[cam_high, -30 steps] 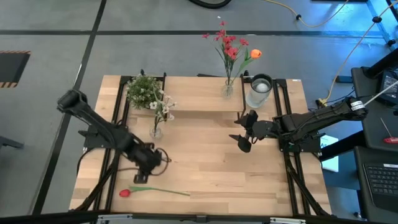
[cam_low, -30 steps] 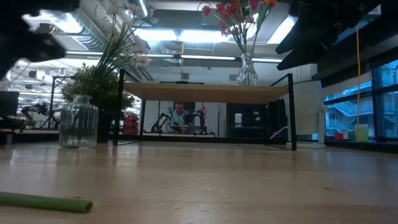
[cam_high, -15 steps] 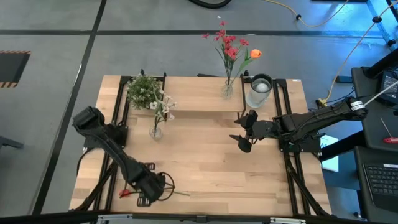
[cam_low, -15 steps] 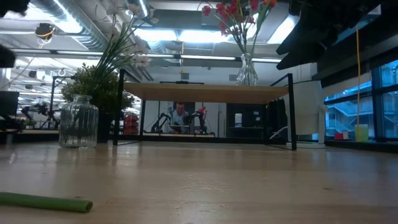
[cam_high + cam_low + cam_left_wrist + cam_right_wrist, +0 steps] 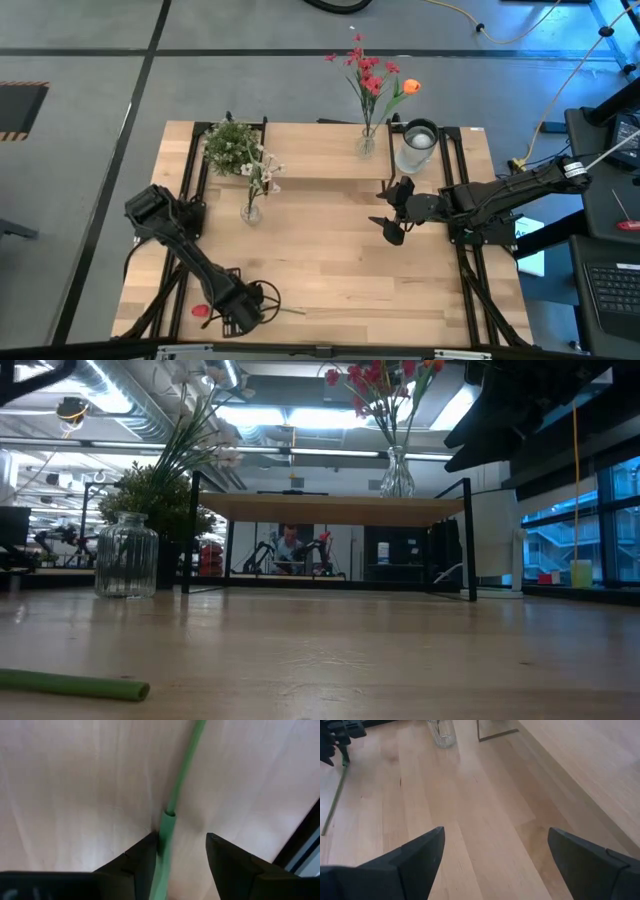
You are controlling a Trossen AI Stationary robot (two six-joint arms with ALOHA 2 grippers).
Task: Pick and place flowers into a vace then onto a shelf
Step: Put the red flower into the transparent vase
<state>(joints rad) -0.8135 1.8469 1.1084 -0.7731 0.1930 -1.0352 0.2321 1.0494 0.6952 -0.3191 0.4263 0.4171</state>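
you are looking at a wooden table (image 5: 330,260) filling the middle of the high view, with the shelf (image 5: 320,155) sitting along its upper edge. on the shelf a vase (image 5: 366,143) is holding red and orange flowers (image 5: 372,72), with a bushy plant (image 5: 228,142) at upper left. your right gripper (image 5: 384,210) is hovering right of centre, fingers spread wide and gripping nothing. your left gripper (image 5: 182,842) is sitting low at the bottom left, fingers apart on either side of the green stem (image 5: 172,807), one finger touching it, not yet clamped. the red tulip (image 5: 200,311) is lying flat on the table beside that gripper.
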